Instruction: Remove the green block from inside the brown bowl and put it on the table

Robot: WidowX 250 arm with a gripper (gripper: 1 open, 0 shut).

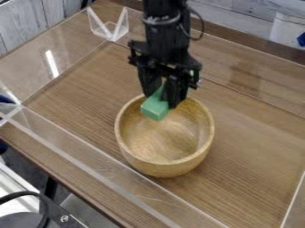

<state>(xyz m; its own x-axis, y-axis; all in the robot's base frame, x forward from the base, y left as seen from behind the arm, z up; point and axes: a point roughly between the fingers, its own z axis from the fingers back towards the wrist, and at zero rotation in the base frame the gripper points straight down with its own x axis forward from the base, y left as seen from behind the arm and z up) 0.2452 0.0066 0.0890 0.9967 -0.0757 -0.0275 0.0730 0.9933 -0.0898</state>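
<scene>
A black robot arm is seen reaching down from the far side of the table [84,98], its tool [163,96] pointed straight down. The green block [156,108] is clamped between the tool's two dark fingers [174,89], with its lower end sticking out below them. The block is held at the far part of the brown bowl's opening, seen against the bowl's pale inside. The bowl is placed on the wood-grain table near its front edge, just behind the clear acrylic wall [143,191] that runs along that edge.
</scene>
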